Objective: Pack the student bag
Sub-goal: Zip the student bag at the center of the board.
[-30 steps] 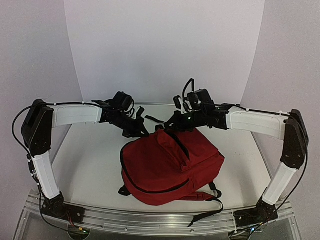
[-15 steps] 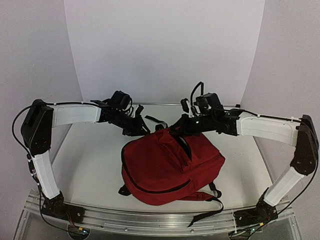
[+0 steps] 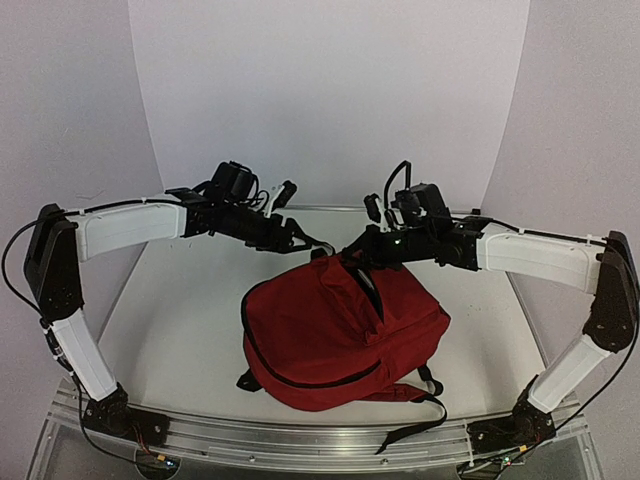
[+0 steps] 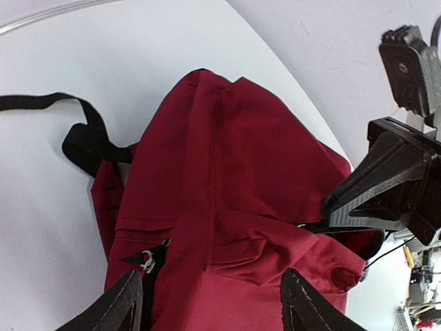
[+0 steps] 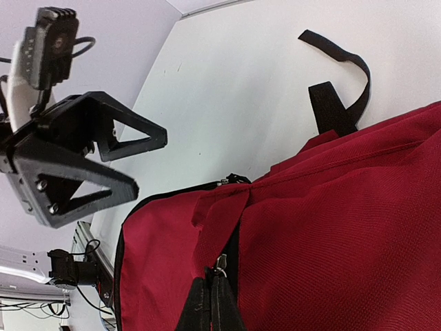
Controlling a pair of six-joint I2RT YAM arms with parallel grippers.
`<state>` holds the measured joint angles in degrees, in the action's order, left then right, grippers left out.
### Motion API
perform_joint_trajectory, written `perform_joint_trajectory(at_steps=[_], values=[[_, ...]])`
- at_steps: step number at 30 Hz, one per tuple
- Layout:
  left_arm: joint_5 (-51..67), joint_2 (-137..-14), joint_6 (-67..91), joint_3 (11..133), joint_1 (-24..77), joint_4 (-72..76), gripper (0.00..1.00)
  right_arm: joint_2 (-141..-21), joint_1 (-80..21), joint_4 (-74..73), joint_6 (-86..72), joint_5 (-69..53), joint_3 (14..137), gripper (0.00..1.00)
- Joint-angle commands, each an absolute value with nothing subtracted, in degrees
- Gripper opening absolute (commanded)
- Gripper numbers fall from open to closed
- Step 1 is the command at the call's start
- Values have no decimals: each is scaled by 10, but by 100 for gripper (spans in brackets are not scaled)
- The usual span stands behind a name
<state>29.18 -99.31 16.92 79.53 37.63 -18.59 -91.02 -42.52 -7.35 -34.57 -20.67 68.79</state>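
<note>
Red fabric on the white surface (image 3: 180, 310): the student bag (image 3: 330, 340), slumped front up, just below both grippers and stretching away from them toward the arm bases. Long axis judged to run that same way, far end under the fingers and straps at the near end.

Left gripper (image 4: 210, 289): hovered over the bag's far top end with fingers spread wide and nothing between them, close above the cloth but apart from it. Faced the right gripper across the top seam, the black carry loop (image 4: 83, 138) lying off to one side.

Right gripper (image 5: 210, 303): sat lower, in contact, fingers pressed together on what looked like the zipper pull (image 5: 219, 263) at the top seam.

Judged the right arm the nearer, already on the zip. Reckoned the coming move turned on the bag's bulk lying below and nearward of that pinch, so a drag along the zipper would travel away from the far edge, with the spread left gripper free to steady the flap beneath it.
</note>
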Motion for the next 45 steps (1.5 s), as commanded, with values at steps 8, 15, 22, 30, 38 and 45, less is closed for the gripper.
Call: perform_joint_trajectory(at_steps=[8, 15, 22, 30, 38, 45], values=[[239, -1034, 68, 884, 436, -229, 63, -893, -426, -64, -350, -218, 708, 0], [235, -1058, 65, 903, 439, -246, 48, -897, -426, -64, -350, -219, 710, 0], [248, -1054, 64, 886, 439, -233, 45, -903, -427, -63, -349, -220, 714, 0], [260, -1070, 62, 895, 444, -240, 45, -901, -426, -64, -349, -217, 713, 0], [258, -1070, 63, 893, 448, -240, 25, -903, -426, -63, -350, -216, 712, 0], [243, -1053, 78, 869, 448, -213, 0, -902, -426, -64, -350, -213, 711, 0]])
